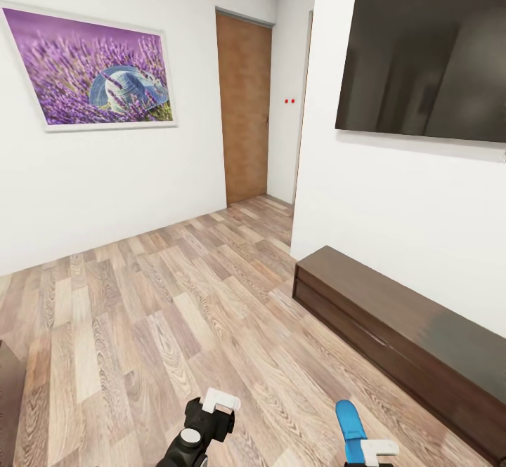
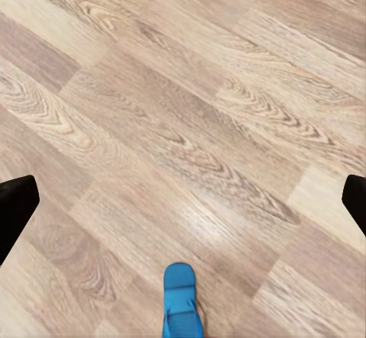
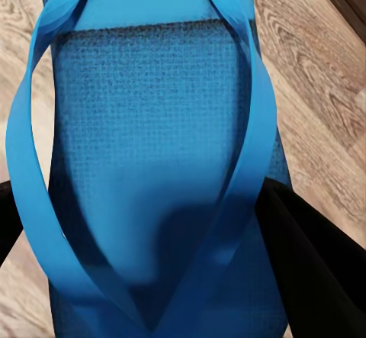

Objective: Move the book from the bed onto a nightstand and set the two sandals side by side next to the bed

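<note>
One bright blue sandal is clamped in my right gripper at the lower right of the head view, its end sticking up above the wood floor. Close up, the sandal's sole and straps sit between the black fingers of the right gripper. Low in the middle of the head view, my left gripper is open, its fingers spread wide over bare floor. A blue sandal tip shows in the left wrist view; I cannot tell whether it is the held one. The book, bed and nightstand are out of view.
A long low dark-wood bench runs along the right wall under a wall-mounted dark screen. A lavender picture hangs on the left wall, with a wooden door beyond. A dark brown edge shows at the lower left.
</note>
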You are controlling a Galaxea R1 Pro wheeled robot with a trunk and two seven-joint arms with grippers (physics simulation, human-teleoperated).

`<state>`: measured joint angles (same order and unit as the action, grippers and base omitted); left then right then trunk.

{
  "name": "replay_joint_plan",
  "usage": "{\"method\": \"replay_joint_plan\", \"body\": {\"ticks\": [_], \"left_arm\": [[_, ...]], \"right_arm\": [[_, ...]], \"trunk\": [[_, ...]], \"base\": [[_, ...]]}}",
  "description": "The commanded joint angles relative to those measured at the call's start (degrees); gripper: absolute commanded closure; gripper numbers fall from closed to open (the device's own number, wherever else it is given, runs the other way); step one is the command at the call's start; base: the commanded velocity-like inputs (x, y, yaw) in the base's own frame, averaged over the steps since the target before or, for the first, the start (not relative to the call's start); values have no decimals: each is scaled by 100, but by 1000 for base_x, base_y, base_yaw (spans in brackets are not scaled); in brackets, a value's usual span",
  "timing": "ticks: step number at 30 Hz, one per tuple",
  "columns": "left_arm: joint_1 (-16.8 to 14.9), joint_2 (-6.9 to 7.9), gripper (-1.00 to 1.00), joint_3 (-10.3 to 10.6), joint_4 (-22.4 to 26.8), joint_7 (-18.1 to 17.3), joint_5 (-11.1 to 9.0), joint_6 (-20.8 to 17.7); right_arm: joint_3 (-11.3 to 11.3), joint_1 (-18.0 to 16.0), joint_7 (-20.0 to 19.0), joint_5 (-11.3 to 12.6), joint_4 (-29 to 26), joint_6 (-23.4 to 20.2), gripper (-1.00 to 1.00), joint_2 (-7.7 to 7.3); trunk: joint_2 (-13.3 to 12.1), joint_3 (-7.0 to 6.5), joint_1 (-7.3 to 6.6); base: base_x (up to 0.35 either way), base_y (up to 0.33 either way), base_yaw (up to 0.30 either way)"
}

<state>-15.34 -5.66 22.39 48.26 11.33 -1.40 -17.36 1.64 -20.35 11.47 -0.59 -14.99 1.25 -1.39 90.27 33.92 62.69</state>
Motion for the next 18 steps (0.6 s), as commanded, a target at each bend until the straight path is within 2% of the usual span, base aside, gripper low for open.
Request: {"method": "replay_joint_plan", "body": {"ticks": [1,11,13,17,18], "left_arm": [[-4,3,-100,22,8,39,-16,-31],[-4,-9,-100,6,-14,44,-18,-51],[-11,-40,-100,1,-219,48,-48,-65],[-153,-119,-100,-4,-781,52,-301,-51],[-265,-132,-100,-5,-983,52,-475,-42]], "right_arm": [[12,-4,22,1,5,15,100,-2],[10,-4,22,-1,5,16,100,-7],[7,-4,22,-2,5,16,100,-9],[4,-4,22,-3,5,16,100,-10],[4,-4,22,-3,2,16,100,-10]], "trunk": [[3,6,-1],[3,6,-1],[3,6,-1],[3,6,-1],[3,6,-1]], "base": [[-46,4,0],[-13,1,0],[-2,0,0],[0,0,0],[0,0,0]]}}
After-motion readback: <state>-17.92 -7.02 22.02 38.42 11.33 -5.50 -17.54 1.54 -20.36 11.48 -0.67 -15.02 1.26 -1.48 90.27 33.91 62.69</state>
